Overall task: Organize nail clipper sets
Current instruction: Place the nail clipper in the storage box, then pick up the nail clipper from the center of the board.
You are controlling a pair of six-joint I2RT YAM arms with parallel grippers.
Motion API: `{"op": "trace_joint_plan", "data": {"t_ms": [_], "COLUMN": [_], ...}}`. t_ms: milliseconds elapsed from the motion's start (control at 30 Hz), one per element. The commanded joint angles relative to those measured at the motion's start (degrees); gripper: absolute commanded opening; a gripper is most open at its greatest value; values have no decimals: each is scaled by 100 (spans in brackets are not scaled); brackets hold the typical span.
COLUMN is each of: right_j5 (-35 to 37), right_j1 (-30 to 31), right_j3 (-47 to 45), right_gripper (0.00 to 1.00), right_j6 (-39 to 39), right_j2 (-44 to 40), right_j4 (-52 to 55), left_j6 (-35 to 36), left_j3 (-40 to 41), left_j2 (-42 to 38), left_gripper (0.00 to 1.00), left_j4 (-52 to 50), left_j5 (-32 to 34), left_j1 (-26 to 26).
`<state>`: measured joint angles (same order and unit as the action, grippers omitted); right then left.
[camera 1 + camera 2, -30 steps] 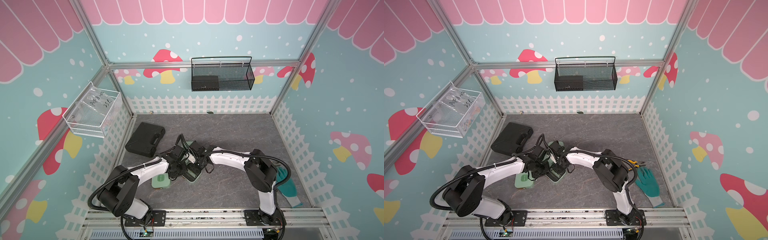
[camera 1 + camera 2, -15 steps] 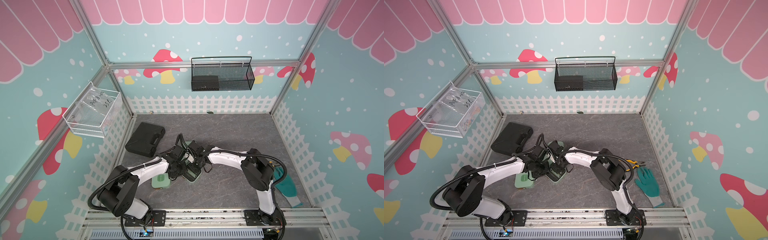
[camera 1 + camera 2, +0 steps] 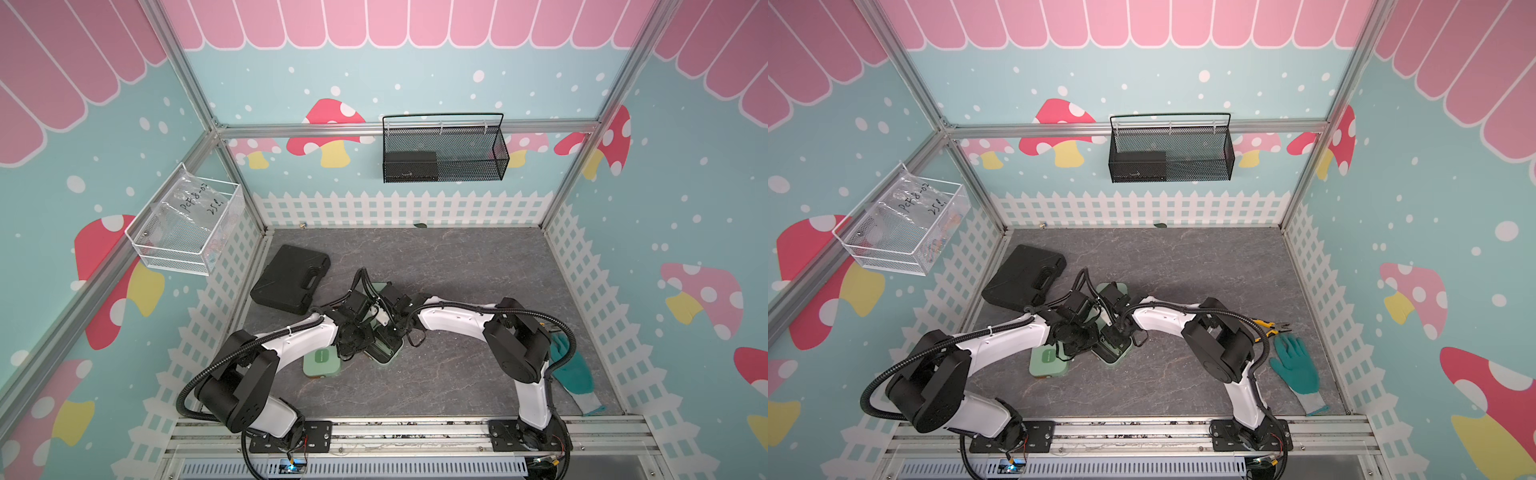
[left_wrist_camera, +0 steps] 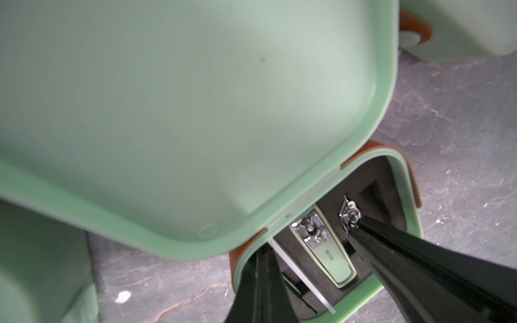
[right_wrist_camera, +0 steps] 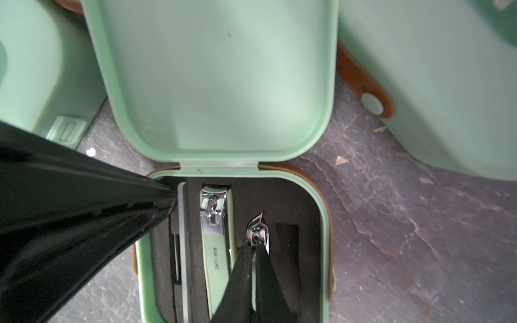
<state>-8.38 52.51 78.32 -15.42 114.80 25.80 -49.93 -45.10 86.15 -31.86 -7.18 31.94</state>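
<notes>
A: Any writing you can read?

B: The large clipper (image 5: 215,246) carries "MANICURE" along its green handle, seen from the right wrist. The plastic bag (image 3: 195,205) in the clear wall basket (image 3: 174,253) bears handwriting, roughly "Pet 8-02" and "25" (the rest I cannot make out). The dark label on the closed mint case (image 3: 322,362) is too small to read.

A: Where is the set being worked on?

B: The open mint case (image 5: 209,84) lies on the grey surface (image 3: 457,270) left of centre, nearer the front edge than the back, lid standing open. The closed case is just beside it, toward the left edge. Its black insert (image 5: 285,201) holds the large clipper and a flat file (image 5: 183,251).

A: And the pincers?

B: The right pincer (image 5: 253,249) pinches the small silver clipper (image 5: 257,232) over the insert, beside the large clipper. The left pincer (image 4: 261,253) is pressed together, its tip down at the file's hinge end.

A: What differs from a second ago?

B: The right jaws stood wider then; now they grip the clipper. The left jaws were already together, and the cases lie where they were.
</notes>
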Motion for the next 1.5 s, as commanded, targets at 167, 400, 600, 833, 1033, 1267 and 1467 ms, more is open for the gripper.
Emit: {"op": "trace_joint_plan", "data": {"t_ms": [167, 400, 600, 833, 1033, 1267, 1467], "right_j5": [776, 1448, 1658, 1672, 2228, 2361, 2172], "right_j1": [-84, -1039, -2277, -2635, -2676, -2711, -2755], "right_j3": [58, -26, -374, -687, -637, -688, -574], "right_gripper": [13, 35, 46, 52, 54, 56, 56], "right_j6": [80, 1000, 2266, 2868, 3097, 3312, 3449], "right_j2": [-548, -1861, -2148, -1881, -1195, -789, -512], "right_j4": [502, 1113, 1616, 1498, 1328, 1112, 1013], "left_j6": [-10, 9, 35, 118, 138, 60, 44], "left_j3": [-65, -95, -95, -144, -183, -148, -174], "left_j2": [117, 68, 65, 116, 137, 100, 147], "left_gripper": [0, 0, 0, 0, 0, 0, 0], "left_j4": [11, 38, 112, 116, 54, 66, 49], "left_j5": [172, 121, 64, -48, -38, 16, -5], "left_j1": [-28, -23, -23, -22, -22, -29, -22]}}
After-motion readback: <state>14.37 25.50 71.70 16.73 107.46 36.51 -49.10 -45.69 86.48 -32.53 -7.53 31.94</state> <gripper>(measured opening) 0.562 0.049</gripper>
